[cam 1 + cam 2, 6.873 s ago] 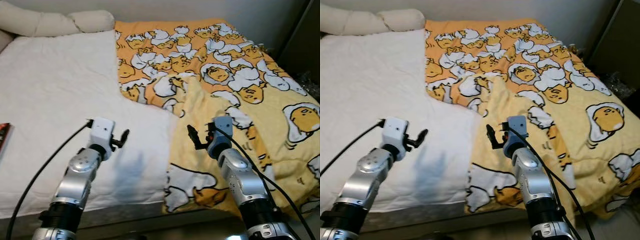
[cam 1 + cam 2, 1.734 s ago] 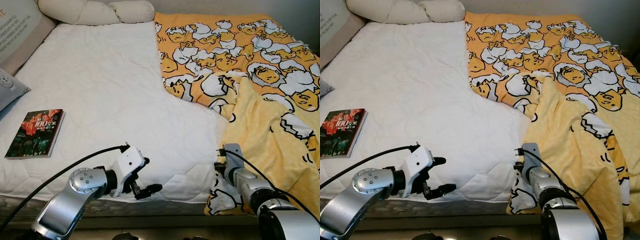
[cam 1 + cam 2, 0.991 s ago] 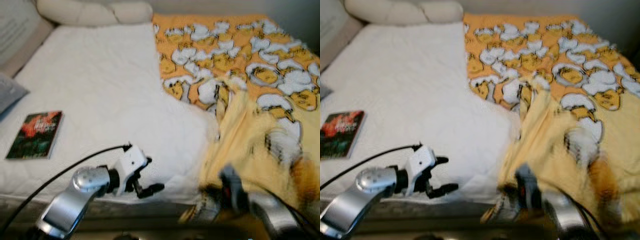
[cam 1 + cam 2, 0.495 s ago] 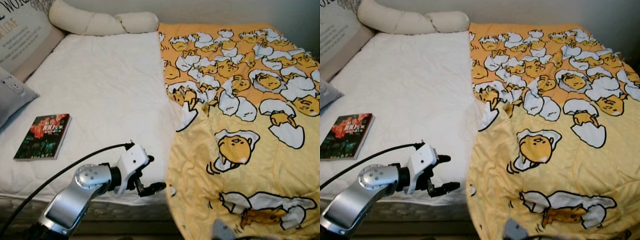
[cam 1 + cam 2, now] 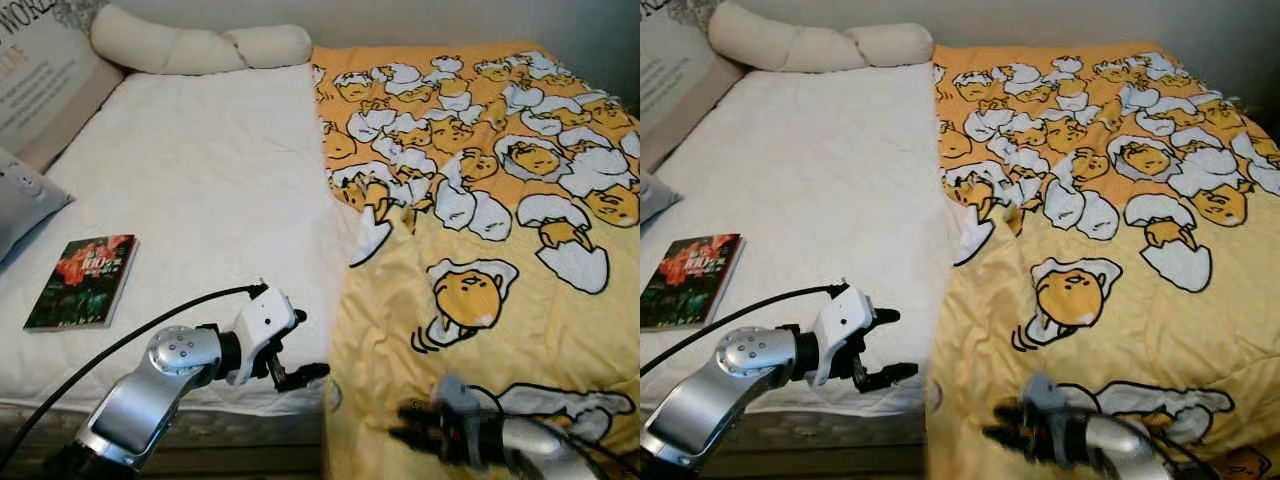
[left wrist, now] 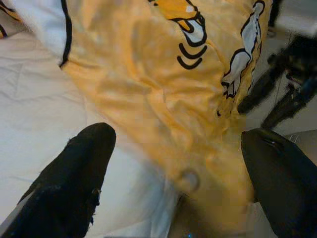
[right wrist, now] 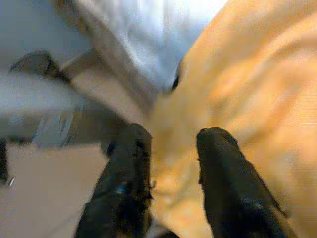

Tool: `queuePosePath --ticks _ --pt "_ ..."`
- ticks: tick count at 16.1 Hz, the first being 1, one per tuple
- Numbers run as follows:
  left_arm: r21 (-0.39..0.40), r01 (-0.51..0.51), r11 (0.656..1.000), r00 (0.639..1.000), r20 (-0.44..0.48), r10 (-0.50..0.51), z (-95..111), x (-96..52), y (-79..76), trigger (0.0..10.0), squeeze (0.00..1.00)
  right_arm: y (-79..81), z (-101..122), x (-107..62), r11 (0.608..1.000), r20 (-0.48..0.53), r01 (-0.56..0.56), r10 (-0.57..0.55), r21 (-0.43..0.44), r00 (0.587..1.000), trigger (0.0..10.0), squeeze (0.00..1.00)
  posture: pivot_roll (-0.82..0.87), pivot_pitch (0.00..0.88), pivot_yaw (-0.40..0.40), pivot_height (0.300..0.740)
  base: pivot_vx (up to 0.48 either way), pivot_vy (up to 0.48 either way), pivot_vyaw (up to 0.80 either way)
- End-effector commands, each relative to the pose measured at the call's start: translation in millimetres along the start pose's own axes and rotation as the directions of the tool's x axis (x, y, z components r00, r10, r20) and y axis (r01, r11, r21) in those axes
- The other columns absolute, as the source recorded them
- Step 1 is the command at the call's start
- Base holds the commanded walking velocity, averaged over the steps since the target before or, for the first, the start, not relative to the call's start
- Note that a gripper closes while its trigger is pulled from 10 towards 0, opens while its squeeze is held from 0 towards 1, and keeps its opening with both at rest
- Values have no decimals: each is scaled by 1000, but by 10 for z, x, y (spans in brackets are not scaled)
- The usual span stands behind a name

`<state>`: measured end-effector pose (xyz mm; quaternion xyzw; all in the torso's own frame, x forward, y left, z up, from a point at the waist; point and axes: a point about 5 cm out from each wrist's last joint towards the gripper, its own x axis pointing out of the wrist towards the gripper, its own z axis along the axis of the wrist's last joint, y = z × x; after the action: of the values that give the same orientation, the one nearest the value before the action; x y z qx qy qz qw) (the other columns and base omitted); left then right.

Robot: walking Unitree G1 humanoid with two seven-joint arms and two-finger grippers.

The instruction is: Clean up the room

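white quilted bedding (image 5: 200, 190) covers the near-left half of a bed, with a long cream bolster pillow (image 5: 195, 45) laid along its head end. the other half is covered by a yellow-orange blanket printed with egg cartoon figures (image 5: 480, 200), which is spread fairly flat and draped over the foot edge of the bed, its inner edge running beside the bare white bedding. a red-and-dark book (image 5: 82, 280) is seen lying flat on the bedding, well apart from the blanket, near a grey cushion (image 5: 25, 195) at the bed's side.

the left gripper (image 5: 295, 350) is held just above the foot edge of the bedding, right beside the blanket's edge; its fingers (image 6: 79, 173) are spread wide with nothing between them — probably readied to take the hem. the right gripper (image 5: 420, 425) is seen low over the draped blanket, blurred; its fingers (image 7: 129, 168) are parted by a narrow gap over yellow cloth, and whether any fabric is pinched cannot be told. the blanket is judged to be mid-straightening — the book is not yet dealt with.
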<state>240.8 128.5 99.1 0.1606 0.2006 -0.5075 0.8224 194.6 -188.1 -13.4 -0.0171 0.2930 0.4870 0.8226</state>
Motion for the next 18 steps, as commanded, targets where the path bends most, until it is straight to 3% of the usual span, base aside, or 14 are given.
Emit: queuePosePath --ticks 1,4,5,7,8,9,14,15,18 --pt "15 -14 1000 1000 -5 14 13 11 37 10000 0 -38 148 -19 1000 67 2 -2 -1 998 10000 1000 -11 10 64 740 0 0 0" --pt "5 -89 996 996 -7 89 -5 48 125 10000 0 -115 373 -1 994 159 109 -105 -12 982 10000 1000 -12 12 66 740 0 0 0" --pt "-50 -129 990 991 12 130 -6 88 174 10000 0 -207 474 19 978 221 204 -206 34 953 10000 1000 -12 12 66 740 0 0 0" --pt "-195 -204 959 978 -3 207 -71 245 293 10000 0 -404 654 -10 912 295 384 -410 143 863 10000 1000 -17 18 61 740 0 0 0" --pt "-254 -224 941 974 -22 226 -110 319 326 10000 392 -441 697 -29 890 303 425 -457 167 836 10000 1000 -27 19 62 740 0 0 0" --pt "-302 -232 924 972 -31 234 -147 399 343 10000 1000 -435 723 -44 886 312 429 -463 175 829 10000 1000 -27 19 62 740 0 0 0" --pt "-441 -194 876 981 -98 168 -361 789 242 10000 1000 -328 730 -102 887 300 427 -461 174 835 10000 1000 -67 55 50 740 0 0 0" --pt "-485 -178 856 984 -104 146 -416 899 181 10000 1000 -273 740 -146 904 295 390 -426 177 855 10000 1000 -82 68 43 740 0 0 0" --pt "-457 -203 866 976 -160 145 -522 993 110 10000 1000 -169 719 -210 929 258 349 -370 127 892 10000 1000 -106 73 39 740 0 0 0"
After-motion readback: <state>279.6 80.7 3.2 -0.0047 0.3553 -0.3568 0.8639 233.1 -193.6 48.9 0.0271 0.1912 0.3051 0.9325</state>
